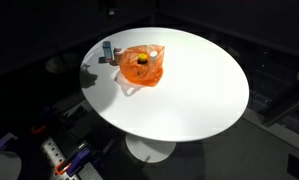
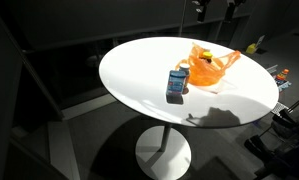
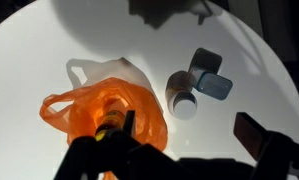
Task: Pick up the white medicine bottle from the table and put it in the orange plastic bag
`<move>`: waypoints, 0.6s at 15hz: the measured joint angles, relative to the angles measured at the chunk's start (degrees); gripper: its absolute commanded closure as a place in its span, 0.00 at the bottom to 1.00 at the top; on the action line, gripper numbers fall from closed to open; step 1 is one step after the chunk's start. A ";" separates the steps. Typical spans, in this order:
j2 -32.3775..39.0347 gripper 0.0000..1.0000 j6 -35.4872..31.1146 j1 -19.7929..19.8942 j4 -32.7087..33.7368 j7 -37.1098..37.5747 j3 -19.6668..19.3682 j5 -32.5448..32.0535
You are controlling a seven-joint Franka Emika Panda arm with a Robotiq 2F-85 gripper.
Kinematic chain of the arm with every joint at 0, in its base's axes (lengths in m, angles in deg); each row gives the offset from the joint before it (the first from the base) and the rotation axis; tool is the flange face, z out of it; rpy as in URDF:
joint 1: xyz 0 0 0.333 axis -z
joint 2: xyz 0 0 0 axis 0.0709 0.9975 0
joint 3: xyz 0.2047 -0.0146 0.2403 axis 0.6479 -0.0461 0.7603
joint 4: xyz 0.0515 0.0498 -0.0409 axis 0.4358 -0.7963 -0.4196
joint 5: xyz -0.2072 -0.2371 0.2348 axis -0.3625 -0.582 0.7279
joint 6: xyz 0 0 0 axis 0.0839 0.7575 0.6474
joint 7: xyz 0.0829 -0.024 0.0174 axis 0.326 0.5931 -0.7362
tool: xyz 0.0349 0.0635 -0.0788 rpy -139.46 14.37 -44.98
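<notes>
Gripper (image 3: pixel 174 155) hovering over the table (image 3: pixel 29 50), jaws spread wide and pinching nothing.
I am lining up on the white medicine bottle (image 3: pixel 182 97), which is standing on the table just beside the orange plastic bag (image 3: pixel 104 110) and touching a blue-grey container (image 3: pixel 211 78). I am judging it best to straddle the bottle's body while lowering, keeping clear of both neighbours.

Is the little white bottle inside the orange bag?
No, the white bottle stands on the table beside the orange bag, next to a blue-grey box.
</notes>
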 measured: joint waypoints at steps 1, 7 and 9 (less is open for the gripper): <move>1.61 0.00 0.02 -0.37 1.20 2.69 -0.01 -0.14; 7.56 0.00 0.02 -2.09 5.46 10.97 -0.31 -1.18; 7.91 0.00 0.02 -2.16 5.80 11.13 -0.39 -1.18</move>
